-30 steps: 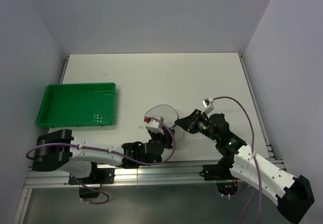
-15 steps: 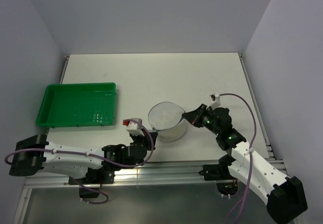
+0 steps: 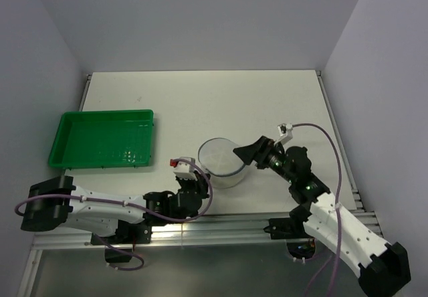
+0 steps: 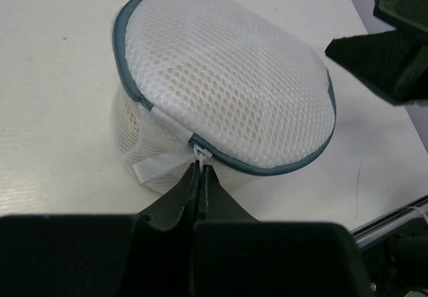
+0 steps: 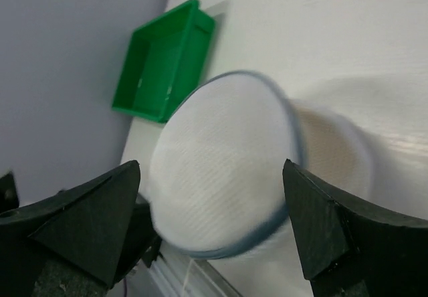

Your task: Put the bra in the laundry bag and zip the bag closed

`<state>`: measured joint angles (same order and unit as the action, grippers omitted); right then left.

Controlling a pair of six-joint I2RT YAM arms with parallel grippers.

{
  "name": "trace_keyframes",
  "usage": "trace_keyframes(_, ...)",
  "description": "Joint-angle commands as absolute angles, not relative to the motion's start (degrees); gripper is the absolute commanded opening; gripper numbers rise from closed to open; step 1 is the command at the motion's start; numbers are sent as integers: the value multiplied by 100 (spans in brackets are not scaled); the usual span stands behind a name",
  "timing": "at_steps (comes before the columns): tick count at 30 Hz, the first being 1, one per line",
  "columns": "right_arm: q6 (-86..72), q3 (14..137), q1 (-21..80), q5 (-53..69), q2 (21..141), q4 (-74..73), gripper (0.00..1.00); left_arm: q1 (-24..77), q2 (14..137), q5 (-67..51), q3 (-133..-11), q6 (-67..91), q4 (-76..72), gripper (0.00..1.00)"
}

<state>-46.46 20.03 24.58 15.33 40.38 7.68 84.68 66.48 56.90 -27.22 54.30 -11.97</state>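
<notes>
While the round white mesh laundry bag with grey-blue zipper trim [image 3: 224, 160] is sitting closed-looking on the white table [image 3: 200, 96], with the green plastic tray [image 3: 103, 114] lying well off to the bag's left, both arms are crowding it. The left gripper [image 4: 199, 180] is working at the bag's near edge, jaws pinched tight on the small white zipper pull [image 4: 198, 153], probably so the slider can be dragged along the trim. The right gripper [image 3: 246, 154] is hanging just beside the bag's right rim, jaws spread wide and gripping nothing. From its wrist view the bag is filling the gap beyond the fingers without touching them. The mustard bra [image 5: 331, 143] is showing only as a tan tint through the mesh of the bag's lower half, so it is evidently inside. Whether the zipper is running fully shut on the bag's far side cannot be told. Compared with half a second ago, the right jaws have let go of the bag's right rim. Compared with a second ago, the bag is standing much as before, its lid still facing up.
</notes>
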Motion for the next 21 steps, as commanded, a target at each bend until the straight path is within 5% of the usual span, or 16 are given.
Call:
trace_keyframes(1,-5035,1574,3266,696,3106,554,95,8490,7030,5652,-3278,4764,-2179,0)
trace_keyframes(12,-4625,1774,3858,-763,2110,-833,92,8464,7691,5475,-3788,4561,-2443,0)
trace_keyframes(15,-4368,2029,3885,-923,2057,-1379,80,8385,7576,5441,-3674,4640,-2452,0)
trace_keyframes(21,-4500,2214,4174,-747,1881,-1845,76,8271,7541,5405,-3735,4711,-2409,0)
